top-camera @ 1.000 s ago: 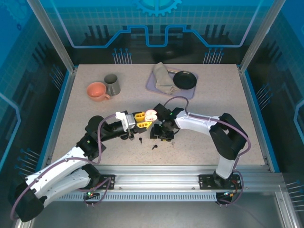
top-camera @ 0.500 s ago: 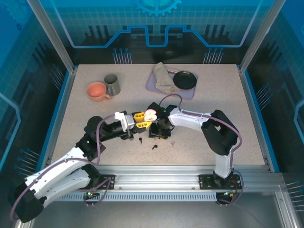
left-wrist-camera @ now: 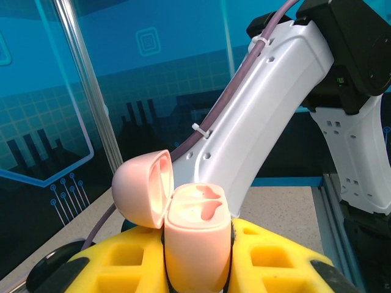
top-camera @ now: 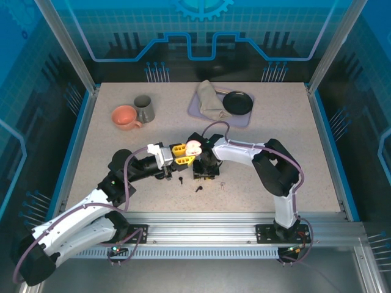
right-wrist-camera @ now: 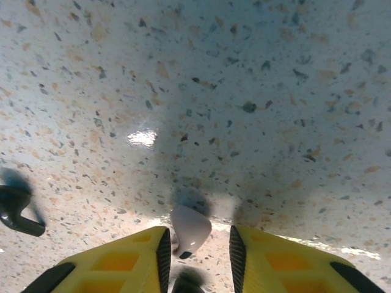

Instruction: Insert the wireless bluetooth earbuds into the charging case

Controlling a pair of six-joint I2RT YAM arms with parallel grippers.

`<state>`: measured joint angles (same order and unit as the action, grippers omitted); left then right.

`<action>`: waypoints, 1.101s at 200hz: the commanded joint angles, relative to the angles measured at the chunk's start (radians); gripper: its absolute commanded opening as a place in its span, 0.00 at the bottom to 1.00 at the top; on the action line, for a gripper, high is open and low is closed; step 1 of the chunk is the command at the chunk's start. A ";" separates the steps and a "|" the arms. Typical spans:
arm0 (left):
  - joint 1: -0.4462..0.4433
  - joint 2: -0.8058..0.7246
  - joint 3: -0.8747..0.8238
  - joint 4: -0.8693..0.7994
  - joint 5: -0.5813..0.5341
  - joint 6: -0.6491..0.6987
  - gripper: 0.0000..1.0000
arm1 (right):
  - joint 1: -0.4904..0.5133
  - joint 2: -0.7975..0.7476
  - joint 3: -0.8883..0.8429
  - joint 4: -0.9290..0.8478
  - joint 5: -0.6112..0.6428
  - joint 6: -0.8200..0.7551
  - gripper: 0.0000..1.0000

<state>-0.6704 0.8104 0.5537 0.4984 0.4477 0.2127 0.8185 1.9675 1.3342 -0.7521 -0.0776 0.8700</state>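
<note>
Now right jaws straddle a pale earbud [right-wrist-camera: 189, 229].

left arm stretches forward and inward, left gripper [top-camera: 189, 154] level and clamped tight on the charging case [left-wrist-camera: 197, 241]. right arm folds in toward it, right gripper [right-wrist-camera: 197, 244] pointing down, yellow fingers [right-wrist-camera: 122, 259] narrowly parted.
</note>
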 commanded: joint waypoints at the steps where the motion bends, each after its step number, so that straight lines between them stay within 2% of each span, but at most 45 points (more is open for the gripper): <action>1: -0.005 -0.013 -0.005 0.026 -0.012 0.014 0.00 | 0.016 0.018 0.032 -0.072 0.029 -0.042 0.32; 133: -0.005 -0.007 0.003 0.014 -0.013 0.011 0.00 | -0.013 -0.028 0.048 -0.173 0.120 -0.142 0.32; 172: -0.005 -0.005 0.003 0.011 -0.013 0.011 0.00 | -0.028 -0.047 0.017 -0.056 -0.008 -0.182 0.35; 220: -0.005 -0.004 0.006 0.006 -0.013 0.010 0.00 | -0.036 0.001 0.050 -0.101 0.026 -0.184 0.36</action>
<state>-0.6704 0.8104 0.5537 0.4980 0.4412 0.2127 0.7929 1.9511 1.3560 -0.8215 -0.0570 0.6983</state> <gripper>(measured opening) 0.217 0.358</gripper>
